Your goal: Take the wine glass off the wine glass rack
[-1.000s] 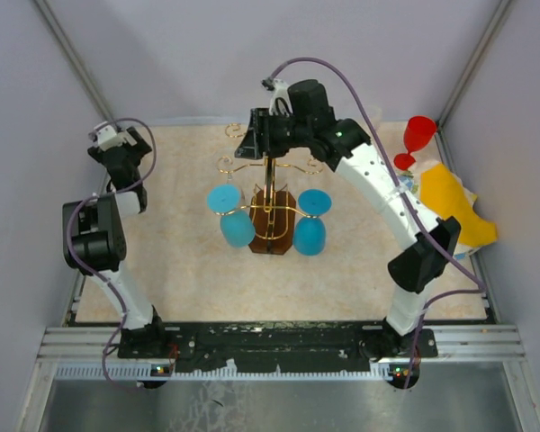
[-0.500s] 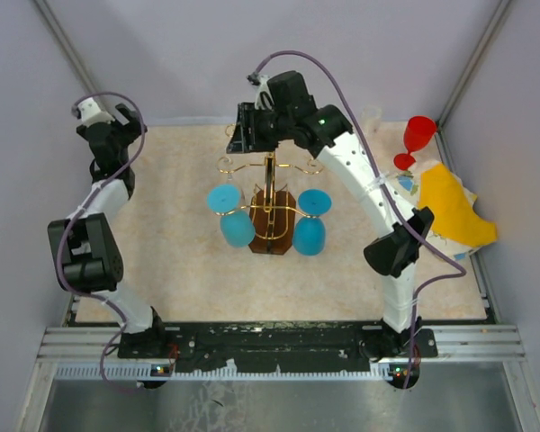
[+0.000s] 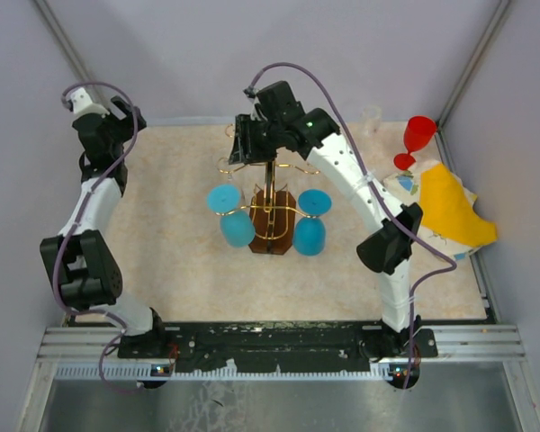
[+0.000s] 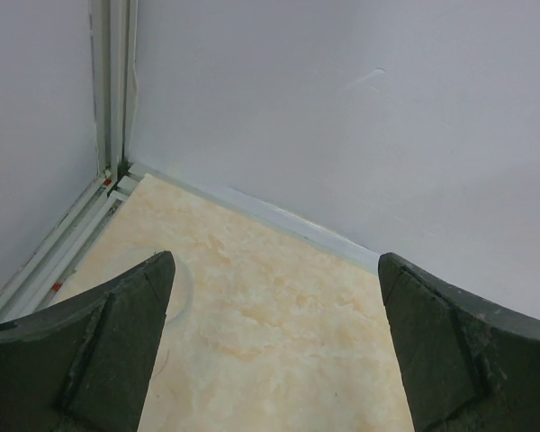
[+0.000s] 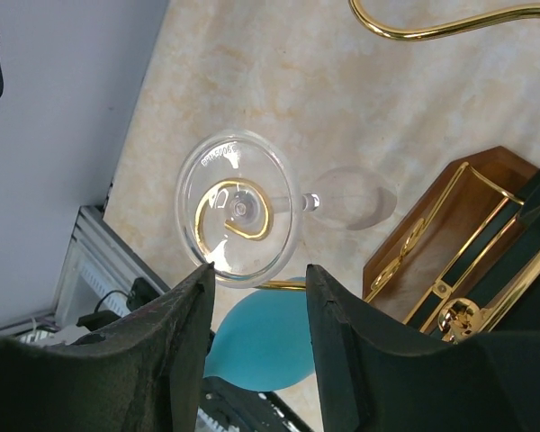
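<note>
Right gripper (image 5: 258, 274) hangs high over the left side of the wine glass rack (image 3: 272, 216), its two fingers parted with nothing between them. Just past the fingertips in the wrist view, a clear wine glass (image 5: 238, 209) hangs upside down. Its round foot rests on a curled gold loop and its bowl points down at the table (image 3: 180, 270). The fingers look just short of the foot's rim, though I cannot tell if they touch it. Lower on the rack hang two blue glasses (image 3: 237, 225).

Since half a second ago the right wrist has edged left over the rack's top. The left arm has stretched further toward the far left corner. Rack and glasses have stayed put.

The right arm bends at its elbow on the right, with the forearm angled inward. The left gripper (image 4: 270, 351), spread wide and empty, faces that far corner. A red glass (image 3: 418, 135) and yellow cloth (image 3: 454, 207) sit far right.
</note>
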`<control>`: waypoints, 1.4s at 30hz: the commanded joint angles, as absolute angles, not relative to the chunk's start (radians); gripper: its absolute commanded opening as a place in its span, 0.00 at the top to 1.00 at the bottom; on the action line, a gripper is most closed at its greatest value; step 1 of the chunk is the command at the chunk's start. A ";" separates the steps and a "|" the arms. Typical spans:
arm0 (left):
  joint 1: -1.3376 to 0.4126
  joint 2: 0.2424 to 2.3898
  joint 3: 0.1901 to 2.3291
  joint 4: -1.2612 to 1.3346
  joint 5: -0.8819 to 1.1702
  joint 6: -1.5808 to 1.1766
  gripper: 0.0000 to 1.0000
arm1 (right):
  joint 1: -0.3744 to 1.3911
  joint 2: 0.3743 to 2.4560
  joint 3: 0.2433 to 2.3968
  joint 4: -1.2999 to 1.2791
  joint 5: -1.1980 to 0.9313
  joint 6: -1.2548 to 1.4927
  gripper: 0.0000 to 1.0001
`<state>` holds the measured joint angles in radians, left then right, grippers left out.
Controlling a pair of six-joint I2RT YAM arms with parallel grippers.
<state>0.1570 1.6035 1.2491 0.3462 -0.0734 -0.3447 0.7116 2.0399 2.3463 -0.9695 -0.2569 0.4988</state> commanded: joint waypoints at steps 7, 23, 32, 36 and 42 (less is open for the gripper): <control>0.153 1.528 1.281 0.253 -0.018 -0.386 0.00 | 0.729 2.052 2.373 -0.918 -0.270 0.538 0.54; 0.153 1.495 1.298 0.193 0.042 -0.371 0.00 | 0.723 2.098 2.390 -0.850 -0.312 0.571 0.63; 0.152 1.490 1.292 0.184 0.072 -0.382 0.00 | 0.711 2.038 2.308 -0.805 -0.297 0.582 0.65; 0.152 1.486 1.290 0.184 0.073 -0.381 0.00 | 0.707 2.019 2.279 -0.790 -0.299 0.582 0.65; 0.153 1.489 1.294 0.181 0.078 -0.378 0.00 | 0.701 1.996 2.257 -0.780 -0.301 0.584 0.61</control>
<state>0.1570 1.5200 1.2732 0.1787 0.0620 -0.3851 0.7078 2.0743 2.2742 -0.8024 -0.2977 0.5877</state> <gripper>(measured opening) 0.998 0.375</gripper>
